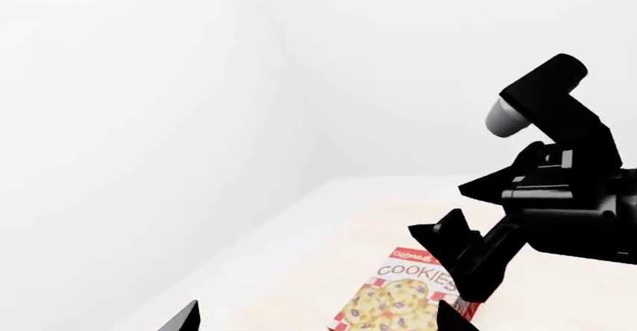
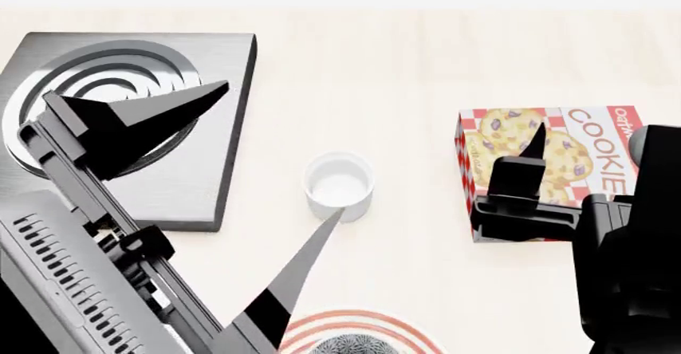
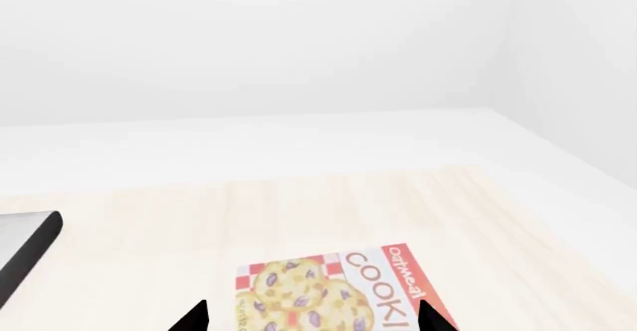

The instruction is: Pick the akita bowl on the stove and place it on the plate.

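Observation:
The akita bowl (image 2: 356,344), dark crackle-patterned, shows only as a sliver at the head view's lower edge. It sits inside the red-ringed white plate (image 2: 309,326). The stove (image 2: 218,75) lies at the far left with no bowl visible on its rings, though my left arm covers part of it. My left gripper (image 2: 282,148) hangs open above the table between the stove and the plate, its fingers spread wide with nothing between them. My right gripper (image 3: 310,320) is open over the cookie box, holding nothing.
A small plain white cup (image 2: 338,182) stands mid-table, right of the stove. A red-and-white cookie box (image 2: 553,163) lies flat at the right, under my right gripper. The stove's corner (image 3: 25,249) shows in the right wrist view. White walls border the table.

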Available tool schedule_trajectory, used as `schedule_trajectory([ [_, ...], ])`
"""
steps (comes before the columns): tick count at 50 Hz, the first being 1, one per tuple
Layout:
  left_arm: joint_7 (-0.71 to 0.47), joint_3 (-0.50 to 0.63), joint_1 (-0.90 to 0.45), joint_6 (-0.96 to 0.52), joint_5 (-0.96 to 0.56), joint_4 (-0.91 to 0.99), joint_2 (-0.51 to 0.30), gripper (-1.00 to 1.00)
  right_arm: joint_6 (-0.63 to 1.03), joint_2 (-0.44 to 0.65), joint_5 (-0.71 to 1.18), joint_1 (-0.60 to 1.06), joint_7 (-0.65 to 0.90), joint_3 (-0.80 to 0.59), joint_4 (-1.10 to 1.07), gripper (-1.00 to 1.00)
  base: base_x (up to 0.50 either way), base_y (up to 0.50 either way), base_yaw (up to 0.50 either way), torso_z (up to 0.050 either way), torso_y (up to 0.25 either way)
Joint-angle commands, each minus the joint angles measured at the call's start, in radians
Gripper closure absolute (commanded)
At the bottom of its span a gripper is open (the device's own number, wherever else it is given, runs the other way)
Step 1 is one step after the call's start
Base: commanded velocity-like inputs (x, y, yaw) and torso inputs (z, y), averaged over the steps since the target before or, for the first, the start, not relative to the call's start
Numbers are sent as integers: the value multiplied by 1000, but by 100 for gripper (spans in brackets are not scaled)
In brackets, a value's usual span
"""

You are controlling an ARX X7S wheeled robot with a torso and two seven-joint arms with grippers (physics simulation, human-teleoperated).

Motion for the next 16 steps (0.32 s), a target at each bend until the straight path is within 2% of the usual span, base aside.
schedule_trajectory([
  [1,3,-95,18,12,-53,14,26,-100,-5,-13,-12,-1,-16,17,3,-100,0,0,0,0,0],
  [16,-28,-187,18,-2,-130,30,37,-100,-4,-9,-4,2,-9,16,3,-100,0,0,0,0,0],
])
